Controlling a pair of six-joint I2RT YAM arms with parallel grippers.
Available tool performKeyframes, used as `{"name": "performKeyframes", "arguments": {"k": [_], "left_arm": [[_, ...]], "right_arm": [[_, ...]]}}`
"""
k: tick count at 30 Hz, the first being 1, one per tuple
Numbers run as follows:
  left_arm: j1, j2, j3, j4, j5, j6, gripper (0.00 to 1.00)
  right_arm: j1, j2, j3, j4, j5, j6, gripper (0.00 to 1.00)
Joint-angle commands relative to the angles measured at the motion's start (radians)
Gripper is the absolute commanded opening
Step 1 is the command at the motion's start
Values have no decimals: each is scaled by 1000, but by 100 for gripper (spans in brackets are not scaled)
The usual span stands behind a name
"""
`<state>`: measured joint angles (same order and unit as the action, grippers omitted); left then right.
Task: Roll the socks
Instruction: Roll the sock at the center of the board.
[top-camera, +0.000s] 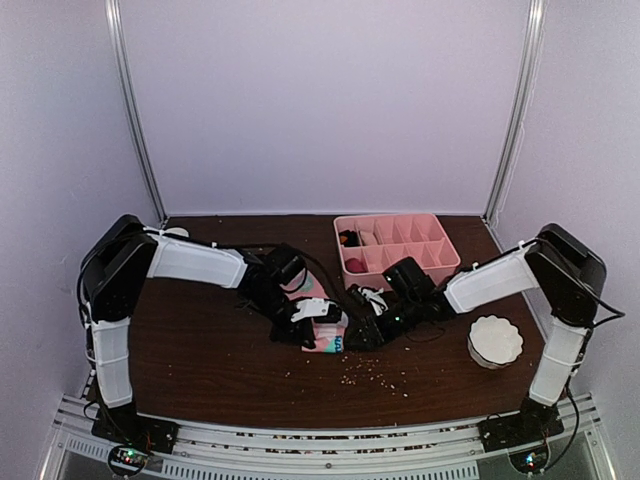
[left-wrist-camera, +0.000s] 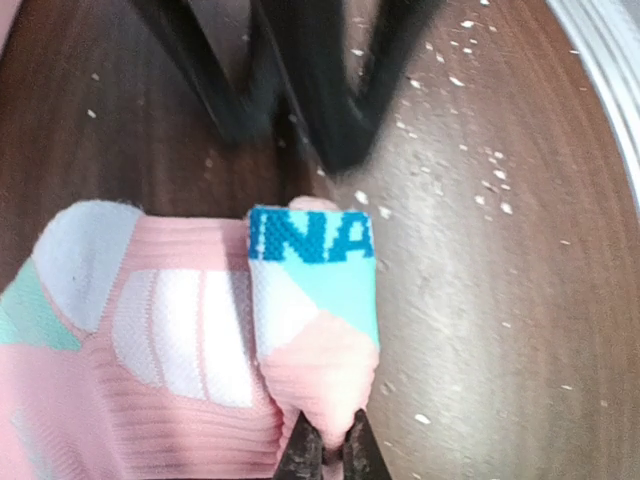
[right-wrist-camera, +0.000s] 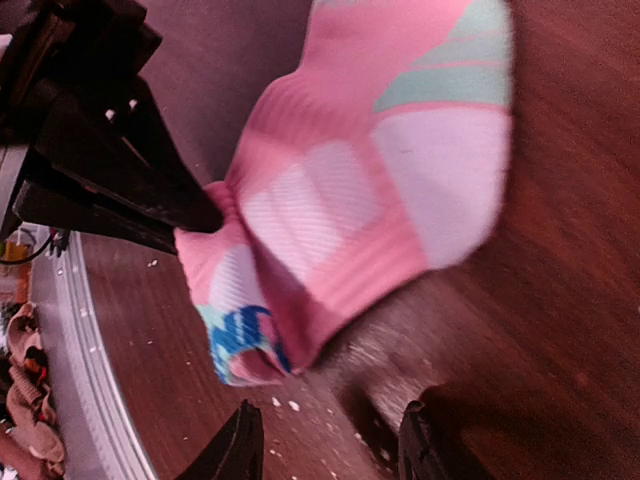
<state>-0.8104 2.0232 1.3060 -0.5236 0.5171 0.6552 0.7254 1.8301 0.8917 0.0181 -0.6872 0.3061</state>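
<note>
- Surface: dark brown wood-grain table (top-camera: 200, 340), with a metal rail (top-camera: 330, 440) along its near edge.
- Room: plain pale lavender walls (top-camera: 330, 100) on three sides. Two light metal posts (top-camera: 135, 110) stand in the back corners.
- Crumbs (top-camera: 375, 372): pale specks scattered at front centre, just in front of where the arms meet. The left wrist view shows more of them as white flecks on the wood.
- Tray (top-camera: 390, 217): pink, divided, at the back, right of centre. Something dark sits in its left compartments, too small to identify.
- Bowl (top-camera: 495, 340): white, fluted, on the table at the right, near the right arm.
- Sock (left-wrist-camera: 180, 330), position: centre of the table, between the two grippers.
- Sock, appearance: pink ribbed knit with white panels, a mint-green patch and a pale rounded cap at one end.
- Sock, fold: one end is doubled over onto the body. The folded part carries a teal band with blue letters, of which "NA" is readable.
- Sock, lie: the body rests on the wood. In the right wrist view the folded end appears lifted, with shadow beneath it.
- Left gripper (left-wrist-camera: 325, 455): jaws clenched on the pink tip of the folded end, with fabric pinched between the fingers.
- Right gripper (right-wrist-camera: 330, 450): jaws released, with bare table between the fingers. It sits just beside the lettered edge of the fold and, as far as its own camera shows, is not touching the fabric.
- In the left wrist view the right gripper shows as blurred black fingers just beyond the fold.
</note>
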Motion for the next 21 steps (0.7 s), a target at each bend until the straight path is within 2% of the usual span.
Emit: {"name": "performKeyframes", "arguments": {"k": [1,4,5,6,7,8,10,11,12,13,15,17,21], "left_arm": [[19,63,34,-286,90,-17,0],[31,76,76,-370,151,-8,0],[36,82,87,-393,167,-10,0],[40,93,103,-415,182,-13,0],[46,109,121,-443,198,-12,0],[51,126,138,-464,214,-11,0],[66,157,163,-487,243,-11,0],[75,173,179,-496,253,-11,0],[81,192,195,-508,261,-12,0],[88,211,213,-522,269,-12,0],[104,243,248,-540,285,-20,0],[118,275,276,-556,286,-31,0],[129,310,307,-569,237,-56,0]], "right_arm": [[-9,-107,-113,0,290,-42,46],[-2,-216,-164,33,431,-66,45],[2,-252,-171,31,520,-72,46],[7,-295,-182,30,600,-74,60],[14,-339,-202,48,652,-87,97],[17,-376,-213,62,691,-99,100],[15,-428,-235,100,774,-81,99],[12,-432,-238,105,863,-36,100],[0,-426,-214,44,897,37,100],[-21,-417,-212,39,874,78,99],[-72,-409,-257,150,701,120,99],[-71,-420,-303,247,606,93,99],[55,-524,-407,383,708,-87,100]]}}
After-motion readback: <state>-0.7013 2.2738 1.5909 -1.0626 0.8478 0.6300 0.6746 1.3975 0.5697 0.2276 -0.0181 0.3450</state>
